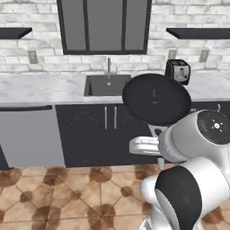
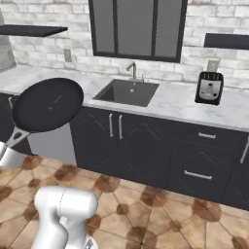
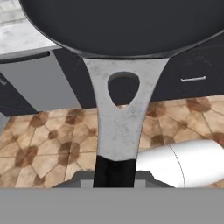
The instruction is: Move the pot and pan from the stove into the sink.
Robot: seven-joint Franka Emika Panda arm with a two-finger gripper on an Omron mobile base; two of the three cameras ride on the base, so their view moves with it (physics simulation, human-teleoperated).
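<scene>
The pan [image 1: 156, 99] is held up in the air in front of the dark cabinets, tilted so that its round black inside faces the base cameras; in the left base view it hangs before the right edge of the sink [image 1: 107, 85], and in the right base view it sits well to the left of the sink [image 2: 127, 92], over the floor. It is a shallow, round, black pan with a thin dark rim. In the hand view its handle [image 3: 120, 122] is a speckled silvery stem that widens where it joins the bowl, pierced by a rounded hole, and ends in a dark grip at the bottom. The fingers are closed on that dark end of the handle. The sink is a dark grey basin set in the white marble table [image 2: 170, 103], with a curved faucet [image 2: 133, 69] behind it. A black toaster [image 2: 209, 88] stands on the table to the right of the sink.
</scene>
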